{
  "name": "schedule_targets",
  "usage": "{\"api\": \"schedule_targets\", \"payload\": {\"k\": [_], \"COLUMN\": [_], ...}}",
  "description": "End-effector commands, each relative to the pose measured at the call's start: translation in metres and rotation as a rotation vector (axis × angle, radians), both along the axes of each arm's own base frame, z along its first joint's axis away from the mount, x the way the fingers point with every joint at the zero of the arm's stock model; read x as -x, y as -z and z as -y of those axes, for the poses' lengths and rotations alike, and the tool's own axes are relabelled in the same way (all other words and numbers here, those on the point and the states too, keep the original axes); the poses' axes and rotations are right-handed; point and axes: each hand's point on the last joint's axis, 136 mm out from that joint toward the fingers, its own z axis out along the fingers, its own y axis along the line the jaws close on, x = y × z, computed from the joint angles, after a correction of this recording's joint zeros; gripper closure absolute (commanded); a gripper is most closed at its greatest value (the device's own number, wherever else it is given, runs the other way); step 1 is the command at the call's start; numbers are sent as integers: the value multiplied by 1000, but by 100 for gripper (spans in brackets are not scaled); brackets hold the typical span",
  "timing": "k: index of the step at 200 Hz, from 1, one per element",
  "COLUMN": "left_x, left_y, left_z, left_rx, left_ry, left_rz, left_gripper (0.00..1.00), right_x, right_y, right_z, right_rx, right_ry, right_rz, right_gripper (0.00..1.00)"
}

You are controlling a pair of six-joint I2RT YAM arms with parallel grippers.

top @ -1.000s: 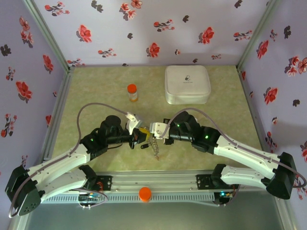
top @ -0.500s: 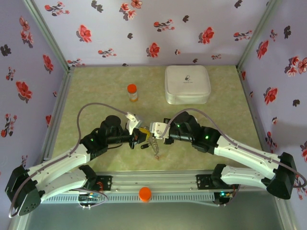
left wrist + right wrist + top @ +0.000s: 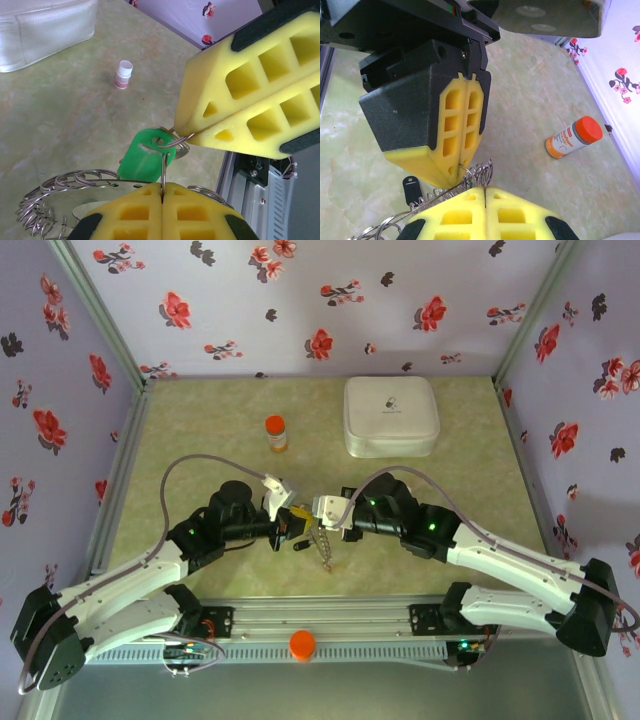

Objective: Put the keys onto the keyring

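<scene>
Work zone: on the near side of the orange bottle [image 3: 275, 433].

1. Left hand [image 3: 162, 189]: pressed together, pinching a wire loop of the keyring [image 3: 55, 192].
2. Right hand [image 3: 190, 136]: pressed together on the loop passing through the green key [image 3: 145, 162].
3. Judged status: the green key is threaded or nearly so. The black key [image 3: 411, 188] lies loose on the counter [image 3: 530, 100], not yet threaded.

Honestly nothing was readable. The bottle [image 3: 572, 137] had a white label [image 3: 561, 145] with orange print, but it was way too blurry, and the case [image 3: 391, 430] had a small dark logo [image 3: 390, 408], too tiny to read.
</scene>
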Motion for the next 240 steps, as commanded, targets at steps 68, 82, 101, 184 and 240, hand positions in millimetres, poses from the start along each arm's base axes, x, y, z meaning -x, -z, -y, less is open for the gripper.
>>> {"api": "schedule_targets", "payload": {"k": [68, 82, 101, 184, 240], "left_x": [-11, -12, -11, -7, -7], "left_y": [-32, -33, -32, -31, -32], "left_z": [5, 5, 4, 6, 5], "left_rx": [58, 61, 59, 64, 65], "left_ry": [-28, -29, -28, -9, -7], "left_rz": [100, 99, 97, 88, 95], "left_gripper": [100, 100, 100, 100, 100], "right_x": [10, 11, 12, -4, 0], "right_y": [-1, 0, 2, -9, -5], "right_z": [2, 2, 0, 0, -2], "right_rx": [4, 6, 12, -29, -21], "right_ry": [-32, -37, -43, 28, 13], "right_rz": [-16, -24, -33, 37, 22], "right_gripper": [100, 100, 100, 100, 100]}}
